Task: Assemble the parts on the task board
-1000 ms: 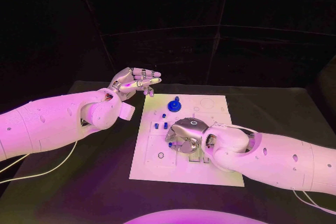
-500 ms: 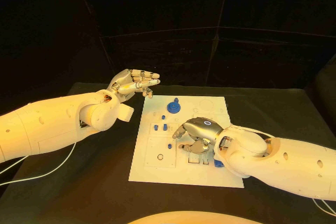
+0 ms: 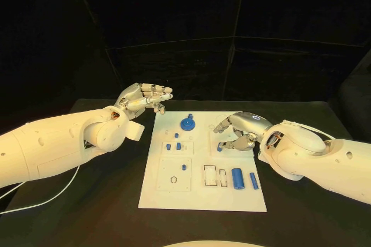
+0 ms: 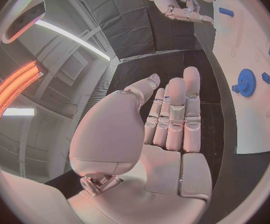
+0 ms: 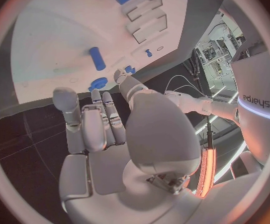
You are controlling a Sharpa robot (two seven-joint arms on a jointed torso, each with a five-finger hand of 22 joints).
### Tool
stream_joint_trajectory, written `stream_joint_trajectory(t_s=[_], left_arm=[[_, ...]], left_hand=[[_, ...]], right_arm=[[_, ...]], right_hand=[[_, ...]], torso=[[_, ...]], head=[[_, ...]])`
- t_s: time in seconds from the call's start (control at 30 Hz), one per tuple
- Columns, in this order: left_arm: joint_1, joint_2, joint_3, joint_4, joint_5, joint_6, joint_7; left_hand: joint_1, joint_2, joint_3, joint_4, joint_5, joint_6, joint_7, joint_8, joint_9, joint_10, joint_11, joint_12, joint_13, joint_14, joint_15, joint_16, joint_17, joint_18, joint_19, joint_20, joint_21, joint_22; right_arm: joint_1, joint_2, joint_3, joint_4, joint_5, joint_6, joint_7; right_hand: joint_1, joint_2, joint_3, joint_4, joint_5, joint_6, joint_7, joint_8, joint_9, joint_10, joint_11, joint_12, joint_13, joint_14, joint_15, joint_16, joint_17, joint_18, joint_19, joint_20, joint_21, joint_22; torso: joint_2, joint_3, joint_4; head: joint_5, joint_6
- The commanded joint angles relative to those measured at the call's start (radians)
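The right hand (image 3: 238, 133) hovers over the task board (image 3: 202, 196), fingers curled; whether it pinches a blue peg (image 3: 220, 148) is unclear. Lower gently, keeping it upright. The left hand (image 3: 143, 98) hangs empty, fingers loosely spread.

The task board (image 3: 202, 191) looks like a flat, smooth plate of white plastic with a matt face and shallow cut pockets. The parts (image 3: 238, 178) on it look like blue plastic, smooth, with a soft shine; the gear-shaped one (image 3: 188, 122) has a toothed rim. The bench (image 3: 93, 204) is black and matt, perhaps covered with cloth, though this is hard to tell. Both arms have smooth, slightly glossy white plastic shells. The left hand (image 3: 143, 98) and the right hand (image 3: 241, 130) look like silver metal with a satin finish, and their fingers (image 4: 176, 115) show smooth pale segments with darker seams between them.
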Motion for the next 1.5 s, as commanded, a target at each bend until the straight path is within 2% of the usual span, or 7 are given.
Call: stream_joint_trajectory(t_s=[0.03, 0.2, 0.47, 0.67, 0.9, 1.13, 1.5], left_arm=[[0.001, 0.003, 0.000, -0.001, 0.003, 0.016, 0.004], [0.001, 0.004, 0.000, -0.001, 0.003, 0.018, 0.004], [0.001, 0.002, 0.000, -0.001, 0.003, 0.018, 0.004], [0.001, 0.002, 0.000, -0.001, 0.003, 0.017, 0.003], [0.001, 0.002, 0.001, -0.002, 0.003, 0.017, 0.003], [0.001, 0.002, 0.001, -0.002, 0.003, 0.018, 0.003], [0.001, 0.000, 0.001, -0.001, 0.003, 0.018, 0.002]], left_hand=[[0.001, 0.009, -0.005, 0.000, 0.003, -0.006, 0.000, -0.003, -0.001, -0.009, 0.002, 0.006, -0.001, -0.007, -0.003, -0.003, -0.001, 0.013, -0.005, 0.004, -0.004, -0.002], [0.001, 0.009, -0.005, 0.000, 0.003, -0.006, 0.000, -0.003, -0.001, -0.009, 0.002, 0.006, -0.001, -0.007, -0.003, -0.003, -0.001, 0.013, -0.005, 0.004, -0.004, -0.002], [0.001, 0.009, -0.005, 0.000, 0.003, -0.006, 0.000, -0.003, -0.001, -0.009, 0.002, 0.006, -0.001, -0.007, -0.003, -0.003, -0.001, 0.013, -0.005, 0.004, -0.004, -0.002], [0.001, 0.010, -0.006, -0.001, 0.003, -0.006, 0.000, -0.002, -0.001, -0.009, 0.002, 0.007, -0.001, -0.007, -0.003, -0.002, -0.002, 0.013, -0.005, 0.004, -0.005, -0.002], [0.001, 0.010, -0.006, -0.001, 0.003, -0.006, 0.000, -0.002, -0.001, -0.009, 0.002, 0.007, -0.001, -0.007, -0.003, -0.002, -0.002, 0.013, -0.005, 0.004, -0.005, -0.002], [0.001, 0.011, -0.006, -0.001, 0.003, -0.006, 0.000, -0.002, -0.001, -0.009, 0.002, 0.008, -0.001, -0.008, -0.003, -0.002, -0.002, 0.013, -0.006, 0.004, -0.005, -0.003], [0.000, 0.012, -0.007, 0.000, 0.003, -0.006, 0.000, -0.001, -0.001, -0.009, 0.002, 0.009, -0.001, -0.008, -0.002, -0.002, -0.002, 0.013, -0.006, 0.005, -0.006, -0.003]], right_arm=[[0.005, -0.002, 0.001, -0.009, -0.017, 0.058, -0.033], [0.008, 0.002, 0.001, -0.024, -0.028, 0.106, -0.046], [0.008, 0.024, 0.001, -0.034, -0.032, 0.201, -0.055], [0.008, 0.041, 0.000, -0.040, -0.032, 0.229, -0.056], [0.008, 0.059, 0.000, -0.052, -0.033, 0.248, -0.058], [0.008, 0.069, 0.000, -0.062, -0.053, 0.239, -0.065], [0.007, 0.073, 0.000, -0.063, -0.087, 0.163, -0.072]], right_hand=[[0.015, 0.003, -0.020, 0.001, -0.008, -0.008, -0.002, -0.001, 0.001, -0.013, 0.002, 0.008, 0.001, 0.025, 0.006, -0.007, -0.002, 0.017, -0.007, 0.003, -0.006, -0.004], [0.025, 0.013, -0.035, 0.001, -0.011, -0.005, -0.005, 0.001, 0.003, -0.016, 0.002, 0.016, 0.002, 0.025, 0.006, -0.006, -0.003, 0.018, -0.007, 0.004, -0.009, -0.008], [0.040, 0.036, -0.061, 0.002, 0.000, 0.013, -0.003, 0.004, 0.004, 0.018, -0.007, 0.053, 0.004, 0.026, -0.001, -0.006, -0.004, 0.018, -0.002, -0.001, -0.012, -0.010], [0.051, 0.057, -0.064, 0.002, 0.003, 0.034, 0.000, 0.007, 0.006, 0.058, -0.016, 0.076, 0.002, 0.028, -0.009, -0.002, 0.000, 0.017, 0.006, -0.008, -0.009, -0.004], [0.061, 0.081, -0.036, 0.007, -0.004, 0.073, -0.001, 0.010, 0.006, 0.130, -0.025, 0.088, 0.000, 0.034, -0.017, 0.008, 0.011, 0.011, 0.025, -0.015, 0.008, 0.026], [0.068, 0.097, 0.006, 0.012, -0.013, 0.122, 0.001, 0.018, 0.009, 0.179, -0.030, 0.076, -0.001, 0.036, -0.022, 0.015, 0.019, 0.009, 0.033, -0.021, 0.017, 0.040], [0.082, 0.129, 0.078, 0.014, -0.032, 0.186, -0.008, 0.032, 0.012, 0.224, -0.040, 0.060, 0.001, 0.038, -0.030, 0.022, 0.025, 0.008, 0.038, -0.028, 0.025, 0.051]], torso=[[0.003, -0.0002, 0.0028], [0.004, -0.0010, 0.0034], [0.004, -0.0005, 0.0021], [0.003, -0.0008, 0.0029], [0.003, -0.0001, 0.0033], [0.003, -0.0003, 0.0022], [0.003, 0.0000, 0.0030]], head=[[-0.005, 0.005], [-0.006, 0.006], [-0.002, -0.003], [-0.003, -0.005], [-0.001, -0.006], [-0.001, -0.008], [-0.001, -0.011]])
